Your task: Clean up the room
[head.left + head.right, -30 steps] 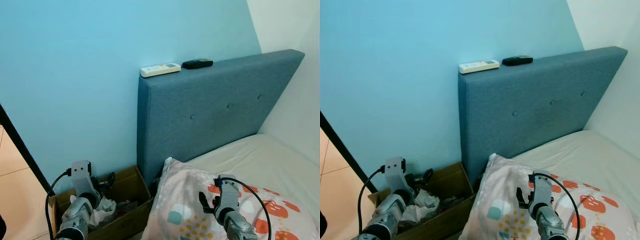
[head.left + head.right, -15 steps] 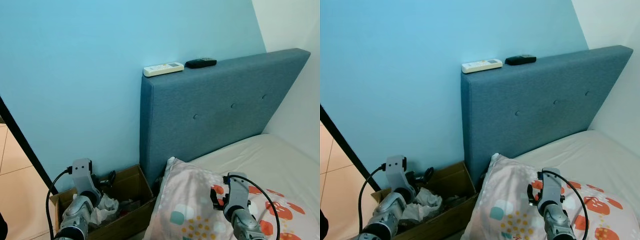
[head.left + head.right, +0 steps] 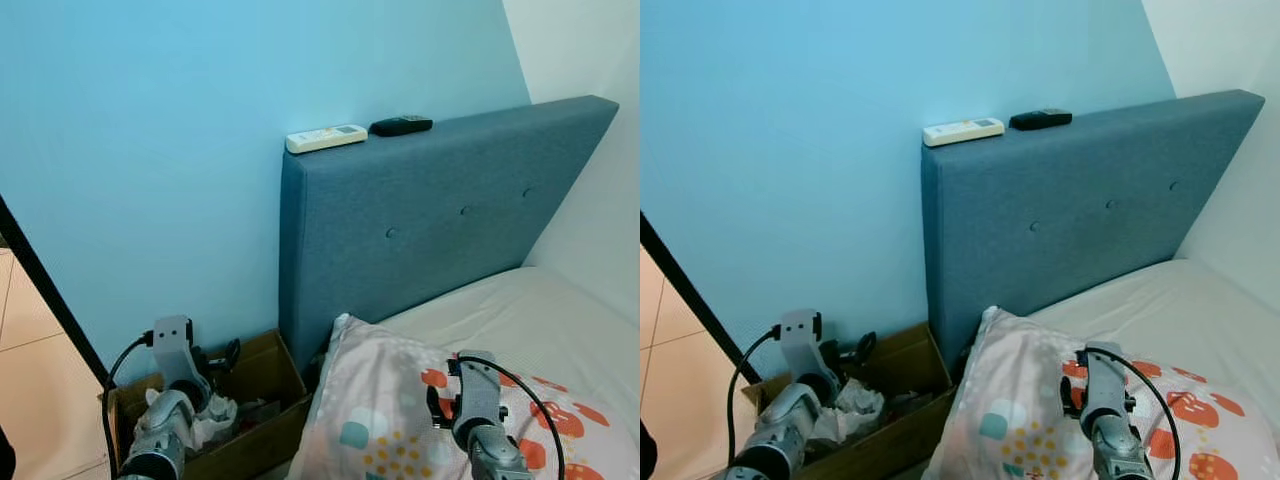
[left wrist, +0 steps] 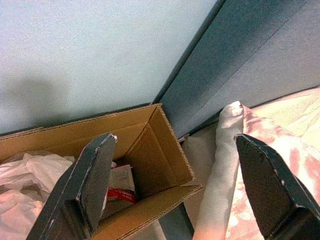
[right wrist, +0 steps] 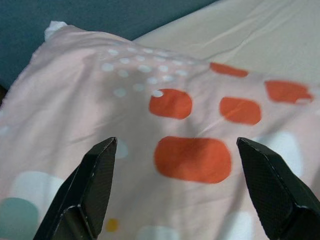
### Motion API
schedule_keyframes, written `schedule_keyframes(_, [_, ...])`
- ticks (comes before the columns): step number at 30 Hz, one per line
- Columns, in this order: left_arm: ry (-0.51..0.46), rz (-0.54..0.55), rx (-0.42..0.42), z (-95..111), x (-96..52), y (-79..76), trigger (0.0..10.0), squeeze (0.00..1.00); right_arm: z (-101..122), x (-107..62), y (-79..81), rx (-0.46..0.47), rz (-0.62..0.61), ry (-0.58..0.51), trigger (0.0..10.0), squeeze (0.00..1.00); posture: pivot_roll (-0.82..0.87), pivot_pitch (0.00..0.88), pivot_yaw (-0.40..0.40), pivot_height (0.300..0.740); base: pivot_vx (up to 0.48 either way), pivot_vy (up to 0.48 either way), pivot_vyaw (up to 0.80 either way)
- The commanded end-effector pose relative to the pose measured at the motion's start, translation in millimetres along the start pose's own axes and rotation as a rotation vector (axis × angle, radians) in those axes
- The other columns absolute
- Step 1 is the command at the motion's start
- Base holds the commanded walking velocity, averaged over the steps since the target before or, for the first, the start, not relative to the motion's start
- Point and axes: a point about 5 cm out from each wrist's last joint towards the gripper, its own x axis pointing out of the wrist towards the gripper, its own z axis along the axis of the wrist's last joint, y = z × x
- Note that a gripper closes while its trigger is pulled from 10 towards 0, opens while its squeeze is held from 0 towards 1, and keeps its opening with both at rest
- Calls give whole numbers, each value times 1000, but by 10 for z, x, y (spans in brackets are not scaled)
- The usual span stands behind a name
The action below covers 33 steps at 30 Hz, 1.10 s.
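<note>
An open cardboard box (image 3: 262, 372) stands on the floor against the blue wall, beside the headboard. It holds crumpled white paper (image 4: 30, 170) and a red-and-white packet (image 4: 119, 186). My left gripper (image 4: 175, 137) hangs open above the box with nothing between its fingers. A pink pillow (image 3: 370, 420) with orange and teal spots lies at the head of the bed. Just above the pillow (image 5: 170, 100), my right gripper (image 5: 175, 142) is open and holds nothing.
A white remote (image 3: 325, 138) and a black remote (image 3: 400, 125) lie on top of the blue-grey headboard (image 3: 440, 220). A cream mattress (image 3: 545, 320) extends to the right towards a white wall. A black bar (image 3: 45, 290) slants across the left, over tan floor tiles (image 3: 45, 395).
The view has shifted a little. My right gripper has drawn back to the right over the pillow. My left gripper has edged closer over the box. Both stay open.
</note>
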Motion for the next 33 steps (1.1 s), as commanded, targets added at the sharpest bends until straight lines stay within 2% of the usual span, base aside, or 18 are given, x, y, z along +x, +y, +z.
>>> schedule_keyframes(1, [6, -15, 2, -30, 6, -50, 10000, 0, -62, -21, -18, 63, -21, 18, 10000, 0, -74, 48, -45, 705, 0, 0, 0])
schedule_keyframes(2, [6, -15, 2, -30, 6, -50, 10000, 0, -62, -21, -18, 63, -21, 18, 10000, 0, -74, 48, -45, 705, 0, 0, 0])
schedule_keyframes(4, [8, -25, 4, -10, 31, -77, 10000, 0, 8, 6, -138, 134, -152, 21, 10000, 0, -69, 47, -37, 705, 0, 0, 0])
schedule_keyframes(5, [8, -25, 4, -10, 31, -77, 10000, 0, 8, 6, -138, 134, -152, 21, 10000, 0, -69, 47, -37, 705, 0, 0, 0])
schedule_keyframes(7, [6, -30, 11, 4, 38, -82, 10000, 0, 125, 36, -266, 150, -252, 17, 10000, 0, -67, 46, -37, 705, 0, 0, 0])
schedule_keyframes(8, [6, -30, 11, 4, 38, -82, 10000, 0, 125, 36, -266, 150, -252, 17, 10000, 0, -67, 46, -37, 705, 0, 0, 0])
schedule_keyframes(10, [8, -27, 14, 4, 33, -70, 10000, 0, 269, 69, -394, 181, -312, 11, 10000, 0, -63, 44, -37, 696, 0, 0, 0])
schedule_keyframes(14, [6, -21, 13, 13, 35, -60, 10000, 0, 395, 100, -467, 173, -339, 18, 10000, 0, -59, 39, -41, 681, 0, 0, 0])
schedule_keyframes(23, [-14, -18, 7, 82, 74, -70, 10000, 0, 503, 113, -550, 194, -385, 16, 10000, 0, -64, 42, -41, 661, 0, 0, 0])
schedule_keyframes(25, [-16, -17, 5, 83, 74, -70, 10000, 0, 545, 97, -656, 214, -439, 18, 10000, 0, -63, 42, -44, 651, 0, 0, 0])
schedule_keyframes(26, [-16, -17, 5, 83, 74, -70, 10000, 0, 545, 97, -656, 214, -439, 18, 10000, 0, -63, 42, -44, 651, 0, 0, 0])
schedule_keyframes(28, [-12, -13, 1, 68, 65, -61, 10000, 0, 592, 73, -783, 237, -494, 19, 10000, 0, -60, 43, -44, 641, 0, 0, 0])
schedule_keyframes(33, [-9, -12, -1, 63, 61, -55, 10000, 0, 661, 69, -844, 249, -518, 6, 10000, 0, -58, 47, -45, 631, 0, 0, 0])
